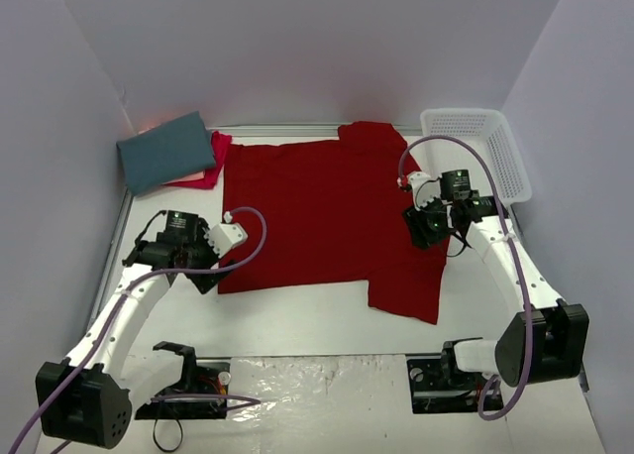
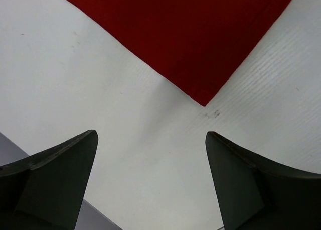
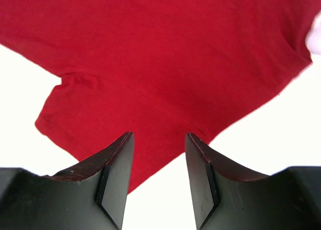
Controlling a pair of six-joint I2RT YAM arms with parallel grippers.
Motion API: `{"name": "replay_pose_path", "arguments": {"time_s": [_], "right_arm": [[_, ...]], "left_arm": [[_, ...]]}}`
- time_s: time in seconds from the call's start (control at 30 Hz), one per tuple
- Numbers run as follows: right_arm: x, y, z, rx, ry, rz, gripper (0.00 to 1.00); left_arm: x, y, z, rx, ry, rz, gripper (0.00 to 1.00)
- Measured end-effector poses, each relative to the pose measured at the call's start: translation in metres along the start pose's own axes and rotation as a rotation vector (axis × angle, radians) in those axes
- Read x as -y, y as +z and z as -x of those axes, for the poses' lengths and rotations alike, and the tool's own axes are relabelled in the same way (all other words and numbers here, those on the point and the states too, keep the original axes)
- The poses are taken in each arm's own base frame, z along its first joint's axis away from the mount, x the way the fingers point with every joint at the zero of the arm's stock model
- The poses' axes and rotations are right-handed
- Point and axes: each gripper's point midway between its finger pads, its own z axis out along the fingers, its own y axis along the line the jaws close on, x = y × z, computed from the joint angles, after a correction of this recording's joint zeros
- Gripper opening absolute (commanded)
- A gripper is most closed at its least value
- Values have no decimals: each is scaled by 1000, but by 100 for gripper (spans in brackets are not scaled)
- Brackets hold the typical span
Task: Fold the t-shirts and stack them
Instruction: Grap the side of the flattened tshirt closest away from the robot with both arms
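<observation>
- Evidently, the step in hand was the first fold of the deep red t-shirt (image 1: pixel 327 216), which lay spread flat in the middle of the table (image 1: pixel 297 320), with one sleeve toward the near right.
- The slate-teal t-shirt (image 1: pixel 166 152) sat folded at the far left corner, on top of the pinkish-red t-shirt (image 1: pixel 212 165). I judged those two done and the red one the last to fold.
- The left gripper (image 2: pixel 150 133) hovered with its jaws wide apart over bare table, just short of the shirt's near left corner (image 2: pixel 203 102). It held nothing.
- The right gripper (image 3: pixel 158 134) hung over the shirt's right edge, by the sleeve, with its jaws parted more narrowly. Cloth lay under the gap, but I saw no pinch on it.
- To do the step well, I would advance the left gripper until the corner sits between the fingers, then lower until one tip slides under the hem.
- I would close on a single layer only; a deep bite risks bunching the fabric.
- I would seat both grips before lifting, and lift both together, so the fold line runs straight.
- I would keep the carry low and clear of the white basket (image 1: pixel 475 152).
</observation>
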Motion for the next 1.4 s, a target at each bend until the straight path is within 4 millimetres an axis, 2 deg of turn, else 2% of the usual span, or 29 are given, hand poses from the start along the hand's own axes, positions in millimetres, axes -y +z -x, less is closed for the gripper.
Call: {"name": "replay_pose_path", "arguments": {"time_s": [0.13, 0.3, 0.77, 1.0, 1.03, 1.1, 1.4], "right_arm": [[13, 1, -5, 24, 56, -28, 42], [18, 5, -5, 42, 79, -44, 42], [28, 6, -7, 57, 111, -82, 42], [30, 6, -9, 55, 116, -86, 42], [30, 6, -9, 55, 116, -86, 42], [30, 6, -9, 55, 116, -87, 42], [31, 7, -8, 56, 116, -92, 42]], "left_arm": [[22, 11, -10, -40, 55, -69, 86], [48, 21, -22, -97, 128, -129, 86], [57, 37, -25, -162, 189, -180, 82], [54, 46, -27, -187, 207, -177, 75], [54, 47, -28, -193, 210, -178, 69], [54, 50, -29, -205, 215, -184, 65], [61, 65, -38, -265, 227, -233, 61]]}}
